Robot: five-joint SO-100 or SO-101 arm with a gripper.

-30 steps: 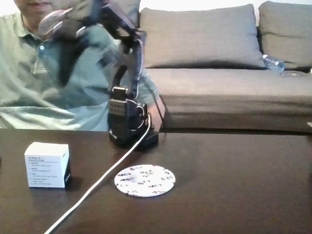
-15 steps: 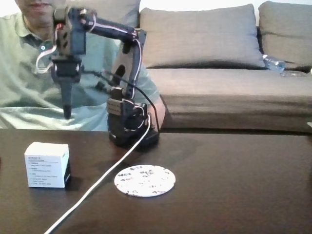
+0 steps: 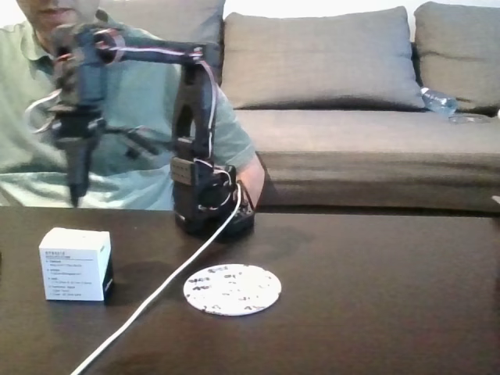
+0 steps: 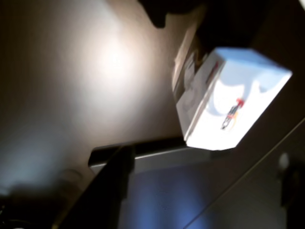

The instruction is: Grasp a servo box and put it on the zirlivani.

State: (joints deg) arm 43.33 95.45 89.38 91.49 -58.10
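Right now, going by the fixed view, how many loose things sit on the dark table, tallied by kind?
Small white cardboard box with a printed label: 1
Flat round white speckled disc: 1
White cable trailing from the arm's base: 1
Total: 3, all white, lying on the dark table.

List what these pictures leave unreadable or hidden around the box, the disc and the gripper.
- Label text on the servo box: too small in the fixed view, blurred in the wrist view.
- Gripper: motion-blurred in the fixed view; open or shut cannot be told.
- White cable: cut off by the bottom edge in the fixed view.
- Marks on the zirlivani: too small to make out.
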